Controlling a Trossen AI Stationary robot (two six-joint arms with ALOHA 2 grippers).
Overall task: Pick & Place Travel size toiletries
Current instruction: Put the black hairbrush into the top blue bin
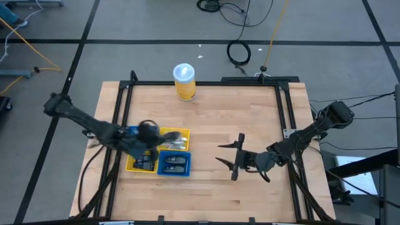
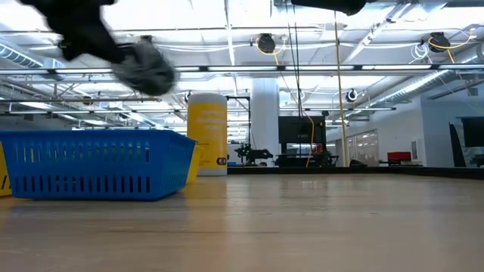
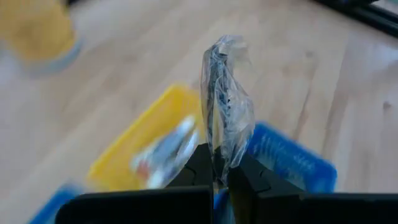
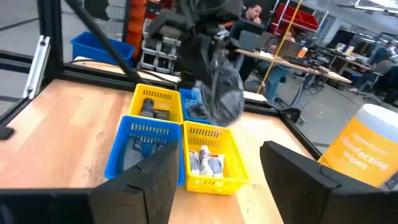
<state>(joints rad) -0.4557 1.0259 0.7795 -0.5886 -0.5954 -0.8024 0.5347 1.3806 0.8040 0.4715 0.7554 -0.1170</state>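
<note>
Wooden table (image 1: 206, 187) bare under right gripper (image 1: 229, 156), fingers spread, holding nothing. Yellow canister (image 1: 184, 81) well beyond it. Tray cluster (image 1: 164, 164) directly below left gripper (image 3: 214, 180), pinched tight on a clear-wrapped toiletry (image 3: 224, 106), lifted above trays.

Trays (image 1: 164, 156): grouped in a block on the table's (image 1: 250, 112) left half, touching one another, with toiletries lying in them.
Canister (image 1: 184, 82): upright near the table's far edge, behind the trays.
Left gripper (image 1: 147, 134): over the trays, with a wrapped toiletry (image 3: 224, 106).
Right gripper (image 1: 230, 157): right of the trays, well apart.
</note>
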